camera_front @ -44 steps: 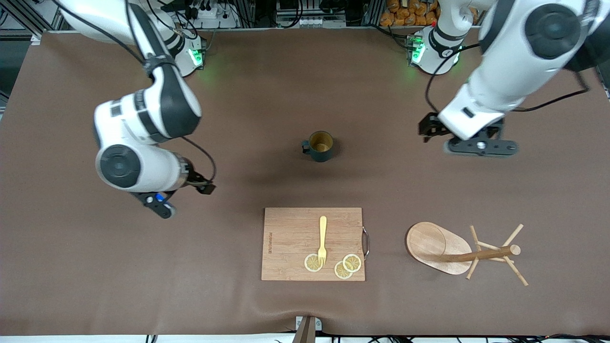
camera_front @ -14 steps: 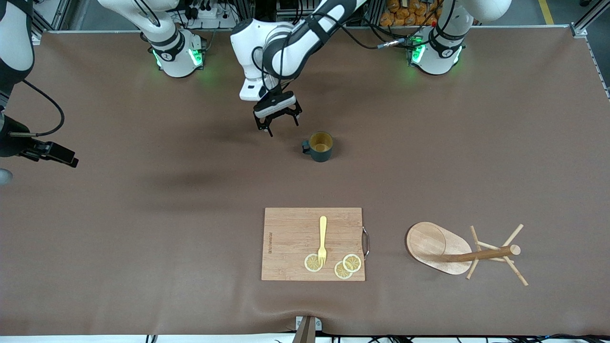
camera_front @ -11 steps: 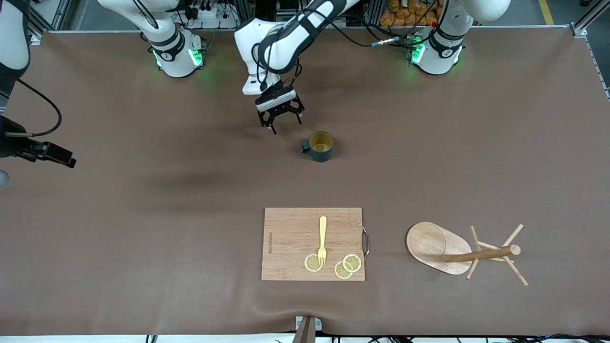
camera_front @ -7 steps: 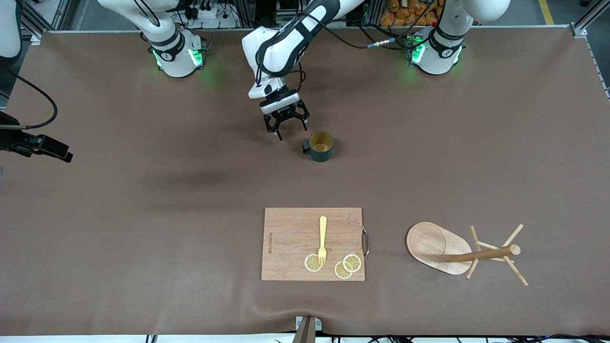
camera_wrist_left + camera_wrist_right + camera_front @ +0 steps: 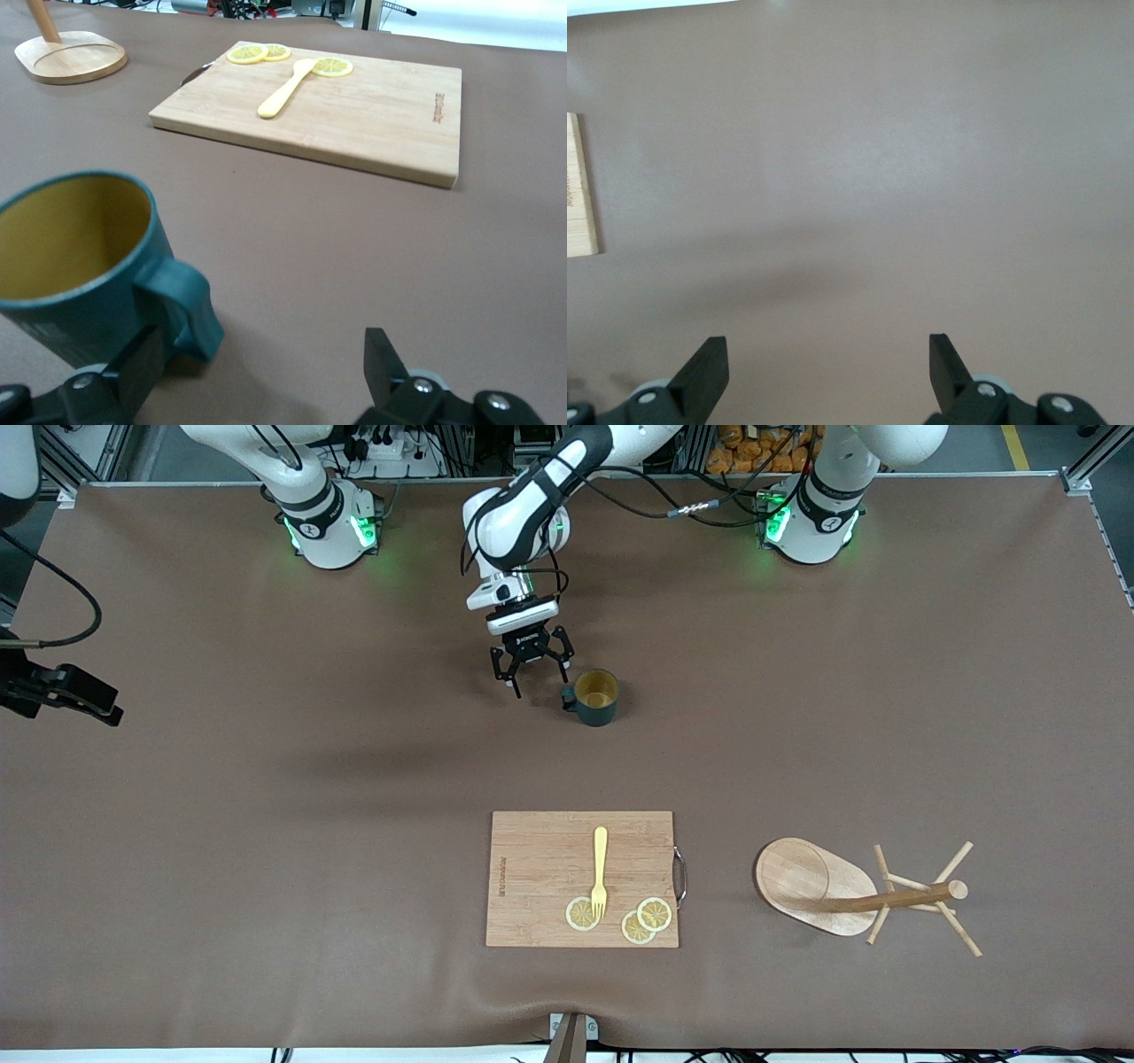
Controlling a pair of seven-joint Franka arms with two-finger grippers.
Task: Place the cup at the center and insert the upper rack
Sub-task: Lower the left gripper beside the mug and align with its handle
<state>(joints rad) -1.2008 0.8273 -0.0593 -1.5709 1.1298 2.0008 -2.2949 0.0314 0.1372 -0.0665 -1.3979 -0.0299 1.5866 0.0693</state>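
Hovering beside cup [image 5: 595, 697] handle, left gripper [image 5: 532, 676] fingers spread, empty; right gripper [image 5: 824, 376] fingers spread, empty

Cup [image 5: 595, 698] was dark teal outside w/ yellowish-tan inside, teal handle. Desk [image 5: 266, 824] plain brown. Cutting board [image 5: 549, 868] light wood w/ straight grain; fork [image 5: 600, 872] on it pale yellow, lemon slices [image 5: 654, 913] yellow w/ paler rims. Upper rack [image 5: 833, 890] light wood. My left tool [image 5: 532, 677] & right tool [image 5: 824, 376] black.

Cup [image 5: 595, 697] farther than cutting board [image 5: 540, 868]; rack [image 5: 850, 893] beside board.
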